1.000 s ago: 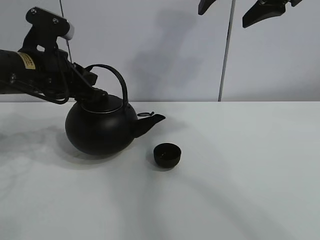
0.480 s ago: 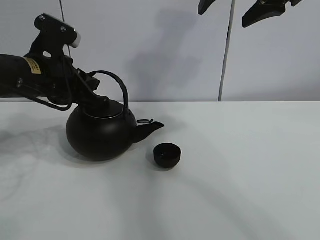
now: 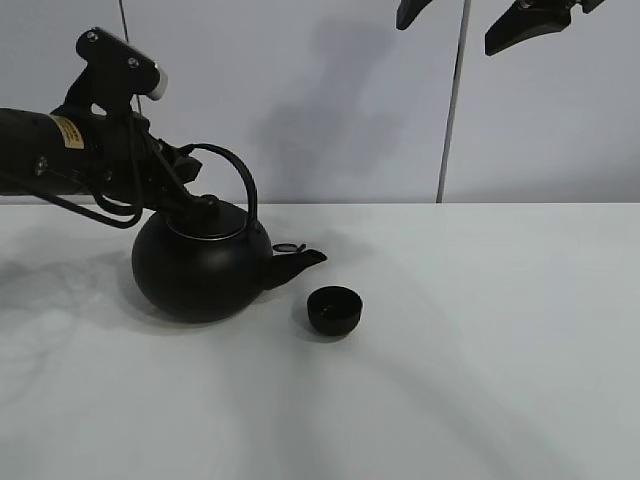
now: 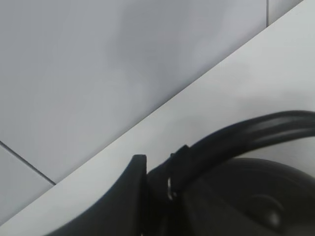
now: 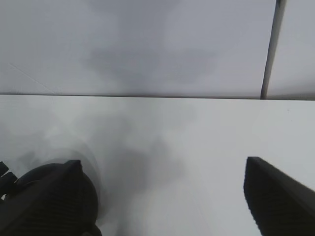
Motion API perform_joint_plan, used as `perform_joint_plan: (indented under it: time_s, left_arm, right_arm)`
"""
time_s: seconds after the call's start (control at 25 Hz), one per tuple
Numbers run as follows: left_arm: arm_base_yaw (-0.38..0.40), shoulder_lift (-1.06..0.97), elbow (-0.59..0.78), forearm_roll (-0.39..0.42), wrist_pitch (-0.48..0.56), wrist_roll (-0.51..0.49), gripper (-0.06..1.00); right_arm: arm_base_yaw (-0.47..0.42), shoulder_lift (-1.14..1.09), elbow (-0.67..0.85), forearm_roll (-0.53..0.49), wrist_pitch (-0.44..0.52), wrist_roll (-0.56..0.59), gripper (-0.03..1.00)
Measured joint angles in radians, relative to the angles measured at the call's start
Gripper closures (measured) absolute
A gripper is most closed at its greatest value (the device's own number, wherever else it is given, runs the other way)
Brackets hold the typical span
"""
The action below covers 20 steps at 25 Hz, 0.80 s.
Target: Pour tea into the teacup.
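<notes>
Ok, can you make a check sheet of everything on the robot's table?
Surface: white table, no spills seen.
Job's things: big round black kettle with arched handle, spout aimed at small round matte-black teacup, not touching it.
Clutter: nothing seen.
Grippers: left gripper shut on the kettle's handle; right gripper open, raised high, holding nothing.
Cables: black cables looped along the left arm.
Surroundings: pale grey wall panels.

My view is a robot test station, lab-like: a plain white matte tabletop, backed by smooth pale grey wall panels that meet at a dark vertical seam.
</notes>
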<state>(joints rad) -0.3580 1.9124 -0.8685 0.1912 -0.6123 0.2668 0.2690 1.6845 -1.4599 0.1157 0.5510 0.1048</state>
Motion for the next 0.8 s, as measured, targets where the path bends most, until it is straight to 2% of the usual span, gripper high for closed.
perform_joint_plan:
  time_s: [0.8]
  left_arm:
    - [-0.018,0.005,-0.018,0.027,0.001,0.069,0.84]
  right_arm:
    - [0.0,0.0,0.0,0.0,-0.002,0.0,0.35]
